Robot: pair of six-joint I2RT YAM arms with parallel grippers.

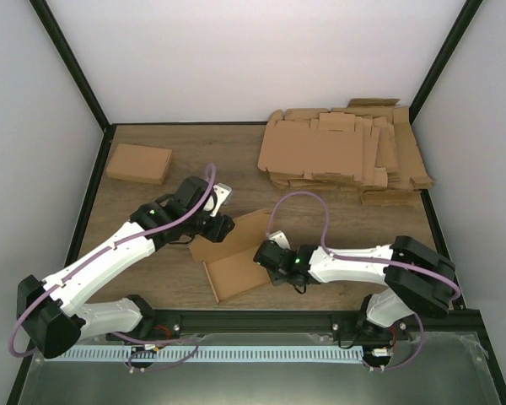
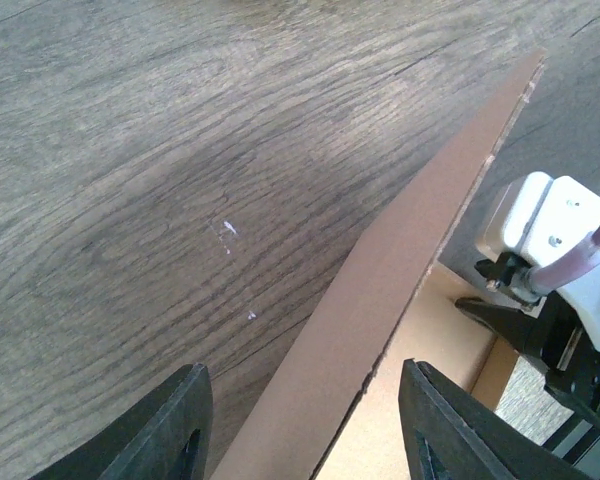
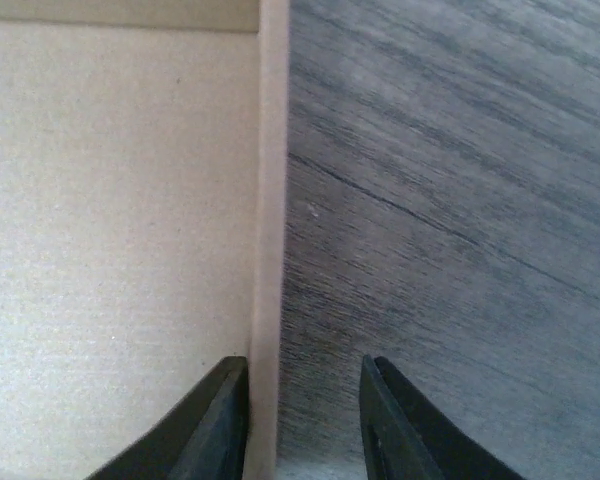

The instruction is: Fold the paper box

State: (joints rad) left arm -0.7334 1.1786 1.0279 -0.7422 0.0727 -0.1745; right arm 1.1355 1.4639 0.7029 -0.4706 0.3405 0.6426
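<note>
Paper box [image 1: 234, 260] lies part-formed on the worktop [image 1: 152, 194], directly btwn the two hands, each at an opposite edge. Left hand [image 2: 305, 435]: jaws spread wide, clamping nothing. A raised flap [image 2: 420, 260] runs diag. away from the hand, its near end lying well below the open fingers. Likely reason: hovering above the flap lets the hand stay ready w/o crushing the board. On the flap's far side from the left hand the right arm's white wrist [image 2: 545, 235] shows, so both hands are close in on the same piece. Right hand [image 3: 302, 420]: jaws apart but narrow, nothing pinched. A side wall [image 3: 270, 200] stands on edge and runs straight ahead of the hand, near end in the gap, just beside one finger [image 3: 215, 420]; box floor [image 3: 110, 250] lies on that side, bare worktop on the other. Judgement: right hand is lined up along the crease to keep the wall vertical while left hovers above the adjoining flap. Step = raising walls; approx mid-task, tuck/close not done. Risk: flap may spring back flat if let go. Well beyond both hands, a stack of flat blanks [image 1: 346, 152] and a folded box [image 1: 139, 163], not involved.
</note>
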